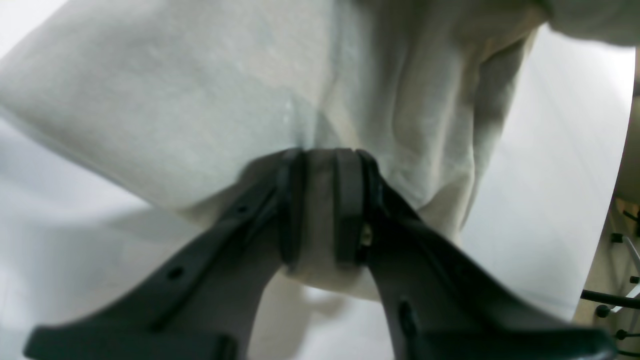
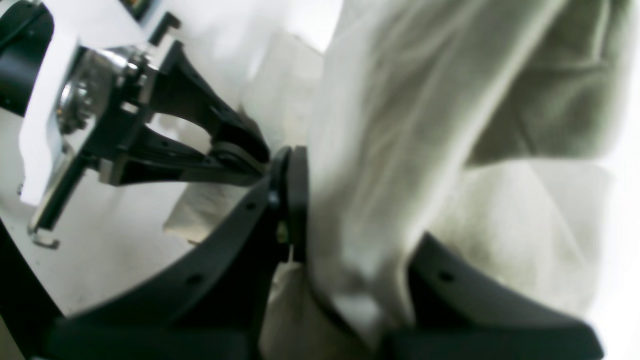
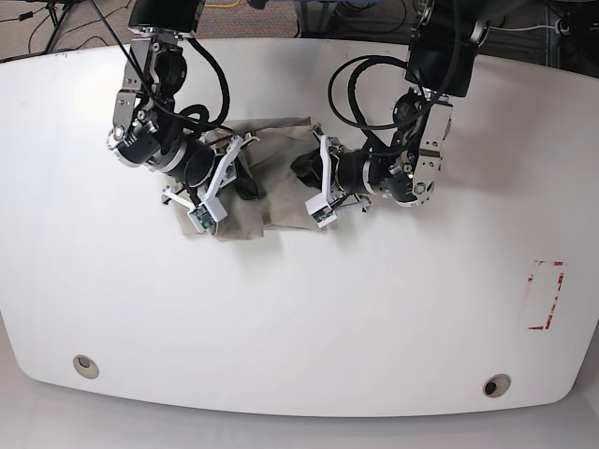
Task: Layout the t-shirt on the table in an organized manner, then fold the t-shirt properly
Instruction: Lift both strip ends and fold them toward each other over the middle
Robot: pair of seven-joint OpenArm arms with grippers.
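Note:
The beige-grey t-shirt (image 3: 276, 201) lies bunched in a heap on the white table (image 3: 328, 309), between my two arms. My left gripper (image 1: 322, 160) is shut on a thick fold of the cloth, which is squeezed between its black pads; in the base view this gripper (image 3: 299, 170) sits at the heap's right side. My right gripper (image 2: 345, 200) has a hanging fold of the t-shirt (image 2: 400, 125) between its fingers, and the cloth hides one pad. In the base view the right gripper (image 3: 247, 178) is at the heap's left side. Both grippers are close together.
Two round grey grommets (image 3: 85, 365) (image 3: 496, 384) sit near the table's front edge. A red-outlined rectangle mark (image 3: 546, 295) is at the right. Cables and stands lie beyond the far edge. The left arm's gripper (image 2: 235, 145) shows in the right wrist view.

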